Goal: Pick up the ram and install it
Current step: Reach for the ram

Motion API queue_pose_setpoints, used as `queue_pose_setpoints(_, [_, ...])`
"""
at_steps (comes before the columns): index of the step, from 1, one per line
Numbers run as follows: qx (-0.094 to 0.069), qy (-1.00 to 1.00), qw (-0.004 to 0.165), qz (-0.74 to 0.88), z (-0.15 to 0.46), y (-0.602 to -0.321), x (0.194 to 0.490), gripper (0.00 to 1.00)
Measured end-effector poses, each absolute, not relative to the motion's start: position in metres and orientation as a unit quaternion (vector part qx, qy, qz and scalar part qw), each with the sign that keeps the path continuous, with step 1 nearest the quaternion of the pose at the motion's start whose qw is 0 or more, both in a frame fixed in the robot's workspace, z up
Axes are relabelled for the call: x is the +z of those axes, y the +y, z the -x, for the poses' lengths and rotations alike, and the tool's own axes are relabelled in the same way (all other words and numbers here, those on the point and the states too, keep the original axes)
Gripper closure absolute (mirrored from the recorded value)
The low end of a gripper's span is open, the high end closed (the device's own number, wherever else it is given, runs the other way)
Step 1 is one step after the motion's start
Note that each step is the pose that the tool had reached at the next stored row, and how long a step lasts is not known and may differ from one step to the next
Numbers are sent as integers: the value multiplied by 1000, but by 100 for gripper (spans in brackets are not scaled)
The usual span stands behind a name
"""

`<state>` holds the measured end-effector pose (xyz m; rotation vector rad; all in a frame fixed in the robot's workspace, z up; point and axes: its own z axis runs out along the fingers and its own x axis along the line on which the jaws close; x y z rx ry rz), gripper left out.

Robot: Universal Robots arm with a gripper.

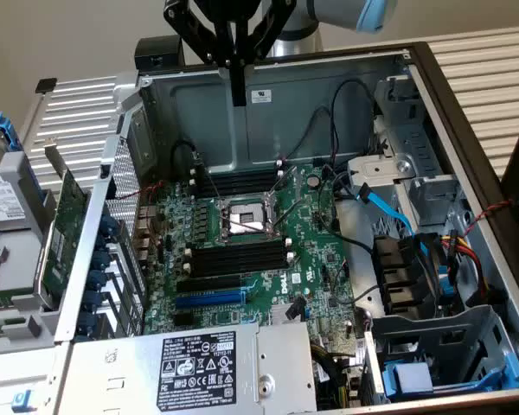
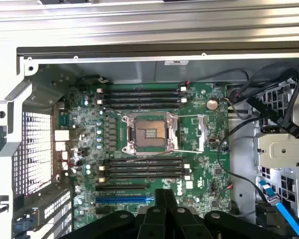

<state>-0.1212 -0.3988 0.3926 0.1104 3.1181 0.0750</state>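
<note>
The gripper (image 1: 238, 97) has its jaws shut on nothing, the two black fingers (image 2: 165, 199) pressed together with no green between them. It hangs high over the open computer case (image 1: 329, 95), above the motherboard (image 1: 320, 259).

Below it lie two banks of black memory slots (image 1: 238, 183), one on each side of the processor socket (image 1: 242, 220). All look bare, and their long axes run from the exterior view's left to its right.

So the ram stick is neither gripped nor seated. A long green board (image 1: 65, 229) stands on edge just outside the case's side wall, toward the exterior view's left of the jaws and well apart from them. Its long axis runs roughly crosswise to the slots. Whether that is the ram stick or a bigger card, I cannot tell.
</note>
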Motion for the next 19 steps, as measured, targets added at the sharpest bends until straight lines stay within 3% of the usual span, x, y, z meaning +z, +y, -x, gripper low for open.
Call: queue_pose_setpoints(19, [24, 999, 10, -35, 135, -399, 393, 89])
